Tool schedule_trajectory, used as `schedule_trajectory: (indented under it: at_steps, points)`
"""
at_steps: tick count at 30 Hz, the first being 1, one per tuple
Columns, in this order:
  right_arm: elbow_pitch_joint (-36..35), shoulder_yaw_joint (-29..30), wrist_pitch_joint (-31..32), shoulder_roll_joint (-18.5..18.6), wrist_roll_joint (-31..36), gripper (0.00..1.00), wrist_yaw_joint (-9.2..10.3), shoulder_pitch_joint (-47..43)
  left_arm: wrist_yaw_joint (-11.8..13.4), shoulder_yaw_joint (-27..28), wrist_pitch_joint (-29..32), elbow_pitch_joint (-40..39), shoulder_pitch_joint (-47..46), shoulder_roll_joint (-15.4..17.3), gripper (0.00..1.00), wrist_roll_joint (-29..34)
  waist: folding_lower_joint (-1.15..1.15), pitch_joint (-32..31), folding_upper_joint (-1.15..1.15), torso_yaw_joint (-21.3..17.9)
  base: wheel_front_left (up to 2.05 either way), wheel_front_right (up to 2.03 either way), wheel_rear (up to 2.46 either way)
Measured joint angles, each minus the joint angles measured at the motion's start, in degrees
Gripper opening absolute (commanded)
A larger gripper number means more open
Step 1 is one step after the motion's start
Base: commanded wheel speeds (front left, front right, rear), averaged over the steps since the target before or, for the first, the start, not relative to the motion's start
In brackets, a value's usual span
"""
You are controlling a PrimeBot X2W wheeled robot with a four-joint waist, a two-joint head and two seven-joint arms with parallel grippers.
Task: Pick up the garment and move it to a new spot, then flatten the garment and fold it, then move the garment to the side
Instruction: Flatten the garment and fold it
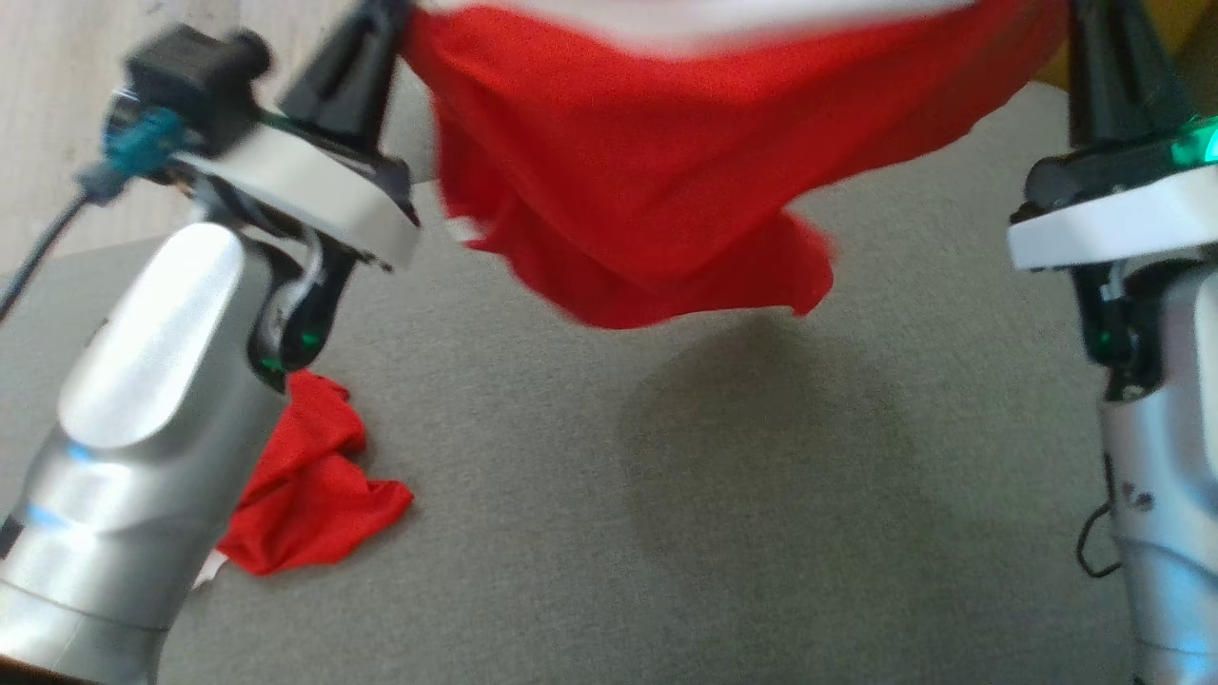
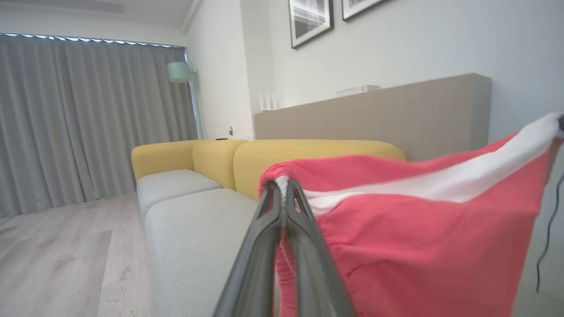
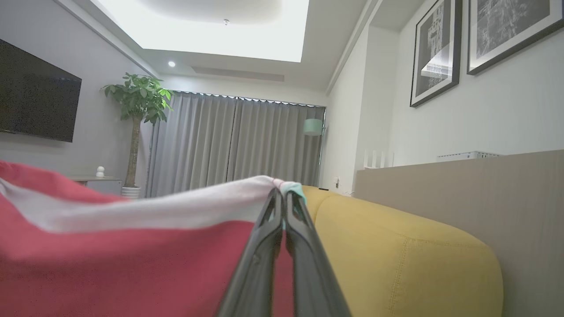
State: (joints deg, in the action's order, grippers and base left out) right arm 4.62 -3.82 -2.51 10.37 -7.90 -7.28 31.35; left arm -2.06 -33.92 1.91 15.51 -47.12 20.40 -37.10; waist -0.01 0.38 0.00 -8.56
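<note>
We are holding the red garment [image 1: 647, 171] stretched in the air above the grey sofa seat [image 1: 761, 495], our left gripper [image 2: 284, 187] pinching one end of its white-banded edge and our right gripper [image 3: 283, 198] pinching the other.

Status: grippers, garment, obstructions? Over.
Left gripper, right gripper: both shut on white band of red garment. Garment hangs stretched between them above grey cushion. Second red cloth crumpled on cushion, left side.
</note>
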Motion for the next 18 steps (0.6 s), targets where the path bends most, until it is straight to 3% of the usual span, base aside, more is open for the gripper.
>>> schedule_trajectory:
  at_steps: [2,10,18]
  points:
    - [1.1,0.9,0.0,0.5,0.1,0.00,0.00,0.7,1.1,1.2,-0.6,0.0,0.0,-0.1,0.00,-0.9,0.00,-0.5,0.00,0.6,0.00,0.00,0.00]
    - [3.2,4.0,1.1,0.2,0.0,0.00,0.00,-2.0,1.0,-0.2,-0.8,-2.5,5.2,-0.1,0.00,-1.8,0.01,-1.5,0.00,3.0,0.00,0.00,0.00]
    - [-0.4,4.5,3.6,0.5,0.0,0.00,0.00,-3.8,1.1,-0.7,2.4,-7.5,6.5,1.6,0.00,-2.9,0.01,-0.3,0.00,3.6,0.00,0.00,0.00]
